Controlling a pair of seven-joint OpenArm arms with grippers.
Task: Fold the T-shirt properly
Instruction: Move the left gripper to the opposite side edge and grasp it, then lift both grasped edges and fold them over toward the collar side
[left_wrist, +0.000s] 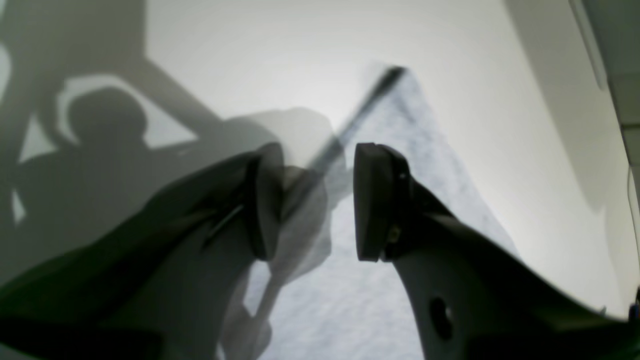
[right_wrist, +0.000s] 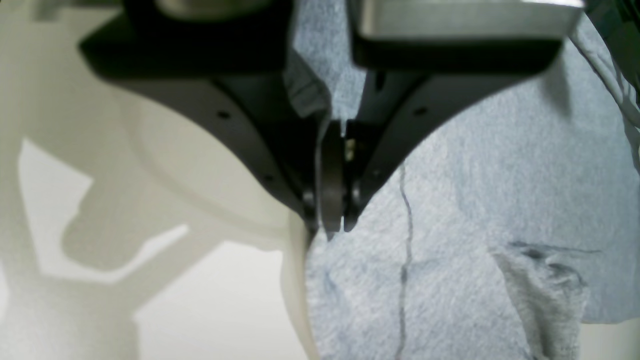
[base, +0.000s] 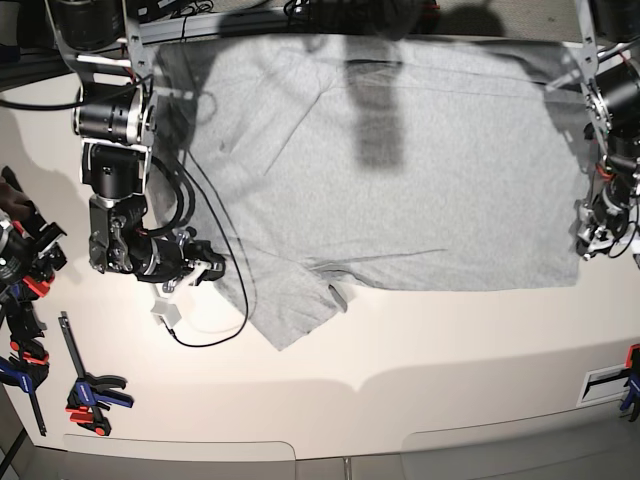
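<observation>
Right gripper (right_wrist: 334, 220) is clenched tight, and in its wrist view a bit of grey cloth is bunched up between the closed jaws, so it's got the shirt pinched at the edge. From the base view that's the left side of the shirt, down near the sleeve.

Left gripper (left_wrist: 317, 200) has its jaws spread apart with a clear gap between them. It sits just over the shirt's corner. A blurry dark strip runs diagonally through that gap, right next to one pad; can't tell if it's touching anything, and nothing looks held.

Biggest thing first: the white table (base: 420, 350) fills the whole view. The T-shirt (base: 400, 170) is spread out flat on it, plain grey side up, taking up most of the upper half of the table. One sleeve sticks out toward the front of the table from the shirt's lower left, with a small fold turned up where sleeve meets body. Arm shadows fall across the top of the shirt.

Left of the shirt, a thin black cable (base: 215, 300) loops off the right arm and crosses the sleeve edge. Well off the shirt's lower left corner, a few clamps (base: 90, 392) with red and blue grips lie on the table.
</observation>
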